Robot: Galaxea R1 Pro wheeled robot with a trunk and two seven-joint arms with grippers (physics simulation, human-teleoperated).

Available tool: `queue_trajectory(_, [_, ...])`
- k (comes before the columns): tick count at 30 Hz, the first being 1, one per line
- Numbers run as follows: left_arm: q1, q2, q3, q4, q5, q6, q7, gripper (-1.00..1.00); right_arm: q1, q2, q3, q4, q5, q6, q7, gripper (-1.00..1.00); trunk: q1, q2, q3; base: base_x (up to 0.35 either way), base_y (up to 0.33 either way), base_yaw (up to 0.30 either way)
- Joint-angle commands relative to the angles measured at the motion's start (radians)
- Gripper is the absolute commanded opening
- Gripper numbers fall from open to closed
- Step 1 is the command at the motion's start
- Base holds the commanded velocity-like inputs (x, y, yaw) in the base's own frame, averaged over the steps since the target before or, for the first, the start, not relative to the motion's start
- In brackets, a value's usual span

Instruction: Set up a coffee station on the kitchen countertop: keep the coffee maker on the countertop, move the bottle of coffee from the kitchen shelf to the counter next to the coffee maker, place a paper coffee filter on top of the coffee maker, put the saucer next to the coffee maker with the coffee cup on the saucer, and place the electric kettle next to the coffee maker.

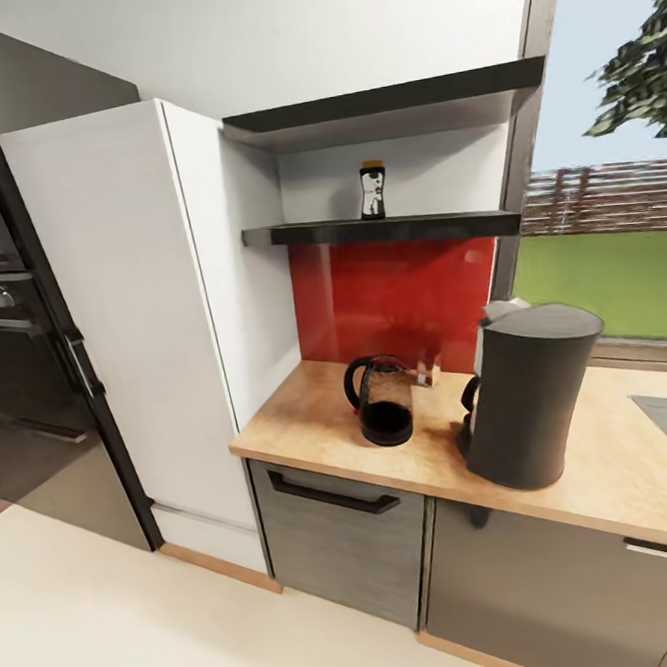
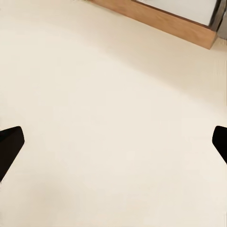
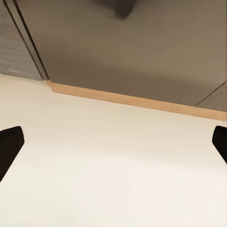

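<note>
Kettle (image 1: 530, 398) near countertop (image 1: 310, 416) edge

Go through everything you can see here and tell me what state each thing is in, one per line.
bottle of coffee: upright on the lower shelf, cap on.
coffee maker: upright on the countertop.
electric kettle: upright on the countertop, lid down.
drawer: closed.
left pincer: open, empty, over floor.
right pincer: open, empty, over floor.

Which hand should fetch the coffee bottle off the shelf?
Left, tentatively. The coffee bottle stands on the shelf left of the big coffee maker. Both hands hang open over the floor, so neither is nearer.
</note>
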Motion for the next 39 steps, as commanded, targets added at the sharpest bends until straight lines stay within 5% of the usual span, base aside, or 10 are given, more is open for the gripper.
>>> queue_trajectory(1, [-0.001,0.000,0.006,0.003,-0.012,-0.004,0.005,1.00,-0.001,0.001,-0.008,0.002,0.008,-0.003,0.005,1.00,0.001,-0.001,-0.001,0.092,0.309,0.000])
queue_trajectory(11, [-0.001,0.000,0.006,0.002,-0.013,-0.003,0.005,1.00,-0.001,0.001,-0.007,0.004,0.008,-0.003,0.005,1.00,0.001,-0.001,-0.001,0.123,0.315,-0.065])
queue_trajectory(39, [0.019,-0.004,0.005,-0.001,-0.012,-0.004,0.007,1.00,-0.001,0.003,-0.005,0.027,0.009,-0.003,0.005,1.00,0.001,-0.001,-0.001,0.093,0.320,-0.261])
